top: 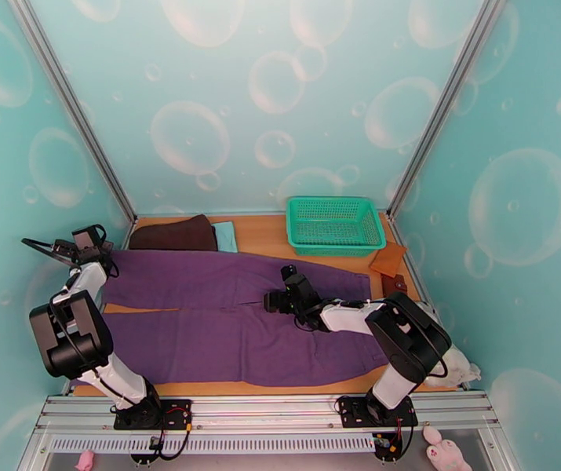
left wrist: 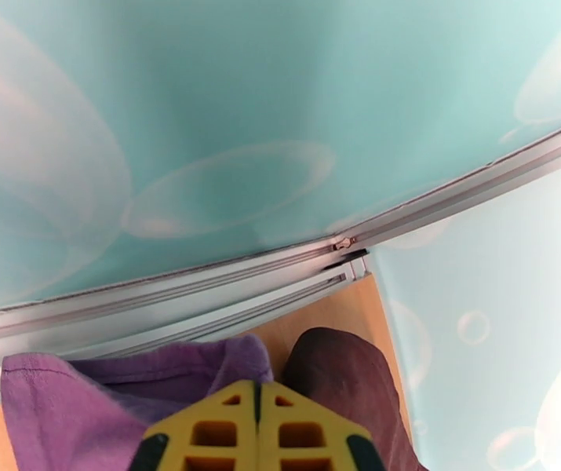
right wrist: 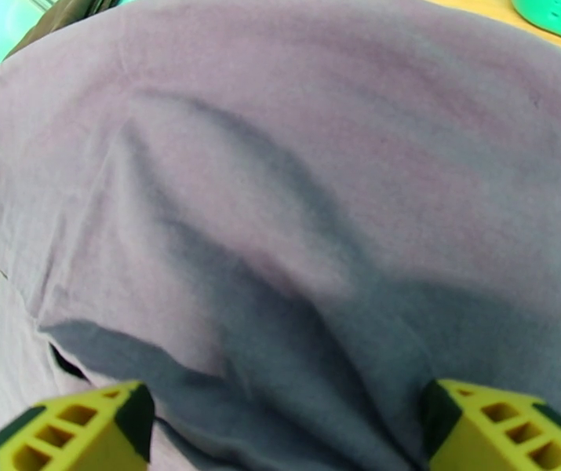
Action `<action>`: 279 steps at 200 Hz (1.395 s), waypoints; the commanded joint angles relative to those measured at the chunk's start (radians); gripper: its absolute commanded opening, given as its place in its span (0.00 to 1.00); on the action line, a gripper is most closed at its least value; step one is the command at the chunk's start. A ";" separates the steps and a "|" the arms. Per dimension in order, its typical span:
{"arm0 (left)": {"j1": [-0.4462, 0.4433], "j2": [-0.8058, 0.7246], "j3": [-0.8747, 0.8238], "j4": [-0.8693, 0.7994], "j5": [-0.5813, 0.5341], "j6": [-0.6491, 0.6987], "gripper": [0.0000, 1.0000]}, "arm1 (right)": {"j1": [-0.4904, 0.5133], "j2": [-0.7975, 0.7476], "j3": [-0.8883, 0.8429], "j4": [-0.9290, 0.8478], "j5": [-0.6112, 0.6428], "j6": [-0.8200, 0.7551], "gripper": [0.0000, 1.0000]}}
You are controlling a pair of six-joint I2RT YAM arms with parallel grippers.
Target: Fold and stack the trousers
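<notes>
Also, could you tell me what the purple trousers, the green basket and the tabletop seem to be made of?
The trousers look like soft, matte cloth: they lie limp with shallow creases. The green basket looks like moulded plastic, faintly glossy, with a fine grid of holes. The tabletop seems smooth, light wood or laminate; I cannot tell which.

This is a robot test booth, I think: bubble-printed teal walls (top: 225, 111) on aluminium posts (top: 70, 104) enclose a wooden table (top: 263, 233), and a metal rail (top: 264, 403) lies at 6 o'clock.
</notes>
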 commanded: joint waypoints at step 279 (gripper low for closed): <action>-0.017 -0.395 -0.306 0.078 0.021 0.087 0.00 | -0.723 0.148 0.304 -0.384 0.159 0.034 0.74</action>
